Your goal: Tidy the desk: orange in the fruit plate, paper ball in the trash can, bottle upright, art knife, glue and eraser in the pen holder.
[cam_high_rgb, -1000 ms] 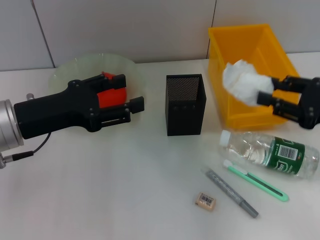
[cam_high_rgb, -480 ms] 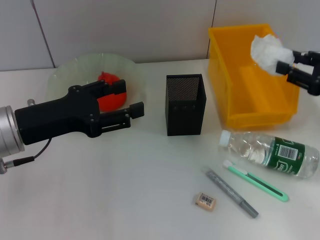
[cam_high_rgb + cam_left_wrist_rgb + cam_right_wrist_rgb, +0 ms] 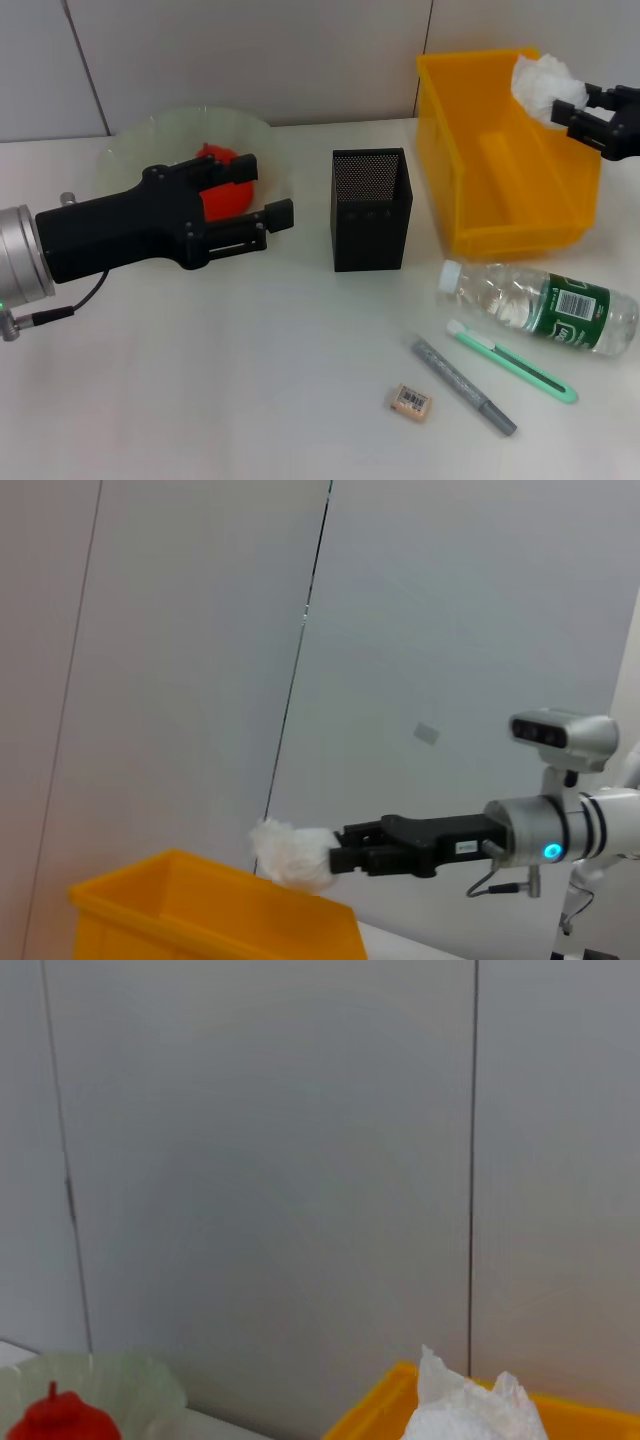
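- White paper ball [image 3: 545, 85] pinched in the closed right gripper [image 3: 578, 105], over the yellow trash can [image 3: 500, 190].
- Left gripper [image 3: 262, 192], jaws spread, empty, beside the orange [image 3: 215, 190] on the fruit plate [image 3: 135, 140].

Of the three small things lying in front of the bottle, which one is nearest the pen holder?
The grey pen-shaped stick: its upper end reaches closest to the pen holder. The green art knife lies farther right, the eraser farther forward.

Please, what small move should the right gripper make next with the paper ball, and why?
Probably open and drop it. The right gripper holds the paper ball above the far right corner of the yellow trash can, so it should fall inside. Nudging slightly toward the can's middle first may be safer.
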